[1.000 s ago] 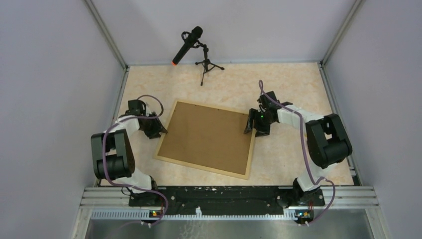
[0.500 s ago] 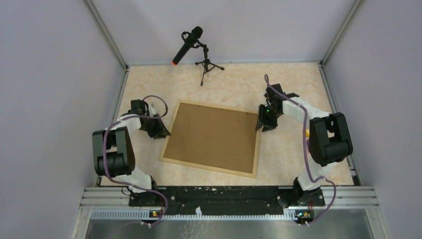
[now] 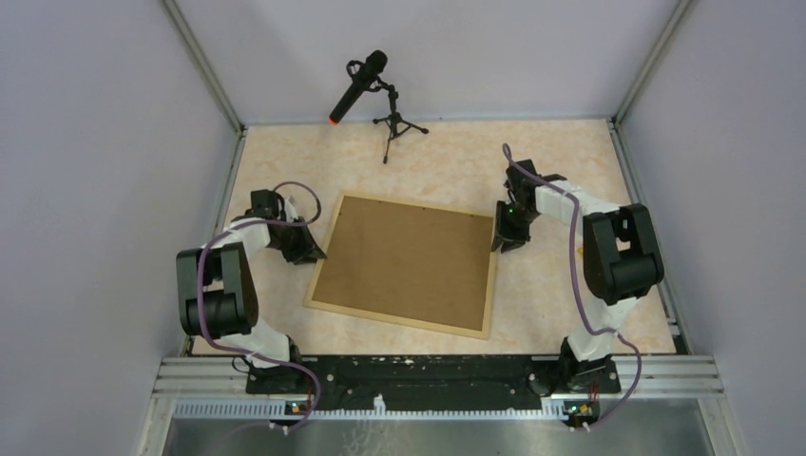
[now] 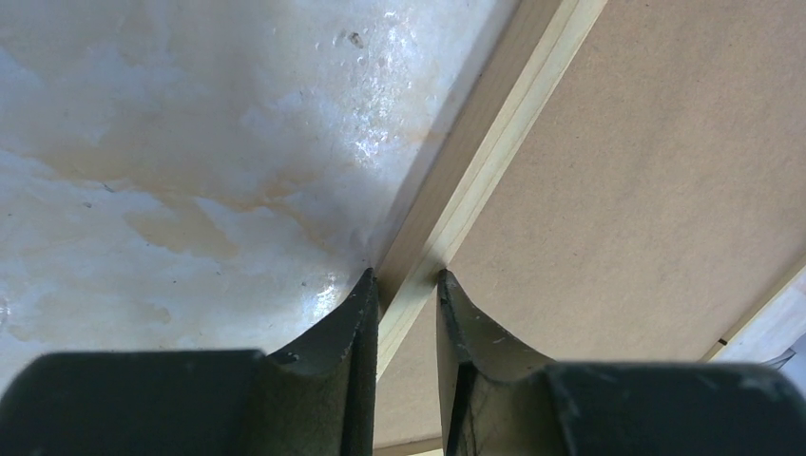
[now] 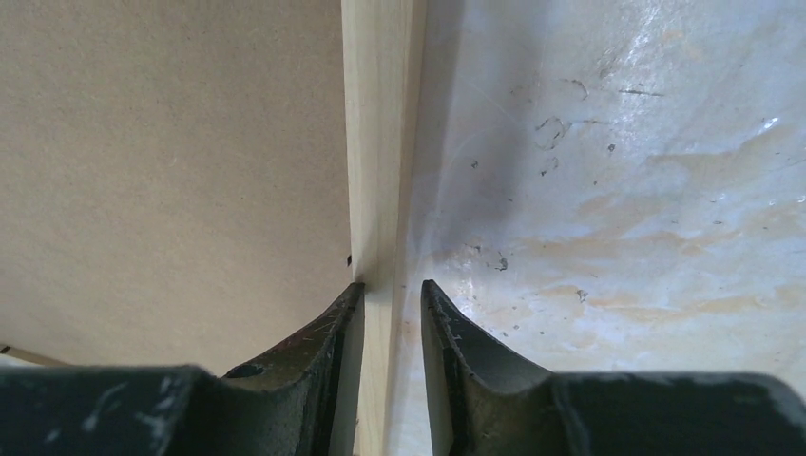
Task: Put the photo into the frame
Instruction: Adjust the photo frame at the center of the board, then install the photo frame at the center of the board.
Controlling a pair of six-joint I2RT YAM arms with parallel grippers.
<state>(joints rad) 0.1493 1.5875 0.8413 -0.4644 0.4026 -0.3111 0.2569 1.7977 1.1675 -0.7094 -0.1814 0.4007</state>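
The frame (image 3: 399,321), thin light wood strips, lies flat on the table with a plain brown backing board (image 3: 404,261) filling it. The photo is hidden. My left gripper (image 3: 312,249) is at the frame's left edge. In the left wrist view its jaws (image 4: 407,277) straddle the wood strip (image 4: 494,142) and are closed on it. My right gripper (image 3: 501,237) is at the frame's right edge. In the right wrist view its jaws (image 5: 392,285) are closed across the strip (image 5: 380,123), beside the board (image 5: 171,142).
A black microphone (image 3: 359,84) on a small tripod (image 3: 397,123) stands at the back of the table. Grey walls enclose the table on three sides. A metal rail (image 3: 428,375) runs along the near edge.
The frame has slid to the right and turned a little, both grippers moving with it. In the last half second the frame stayed put and the right arm's elbow swung inward.
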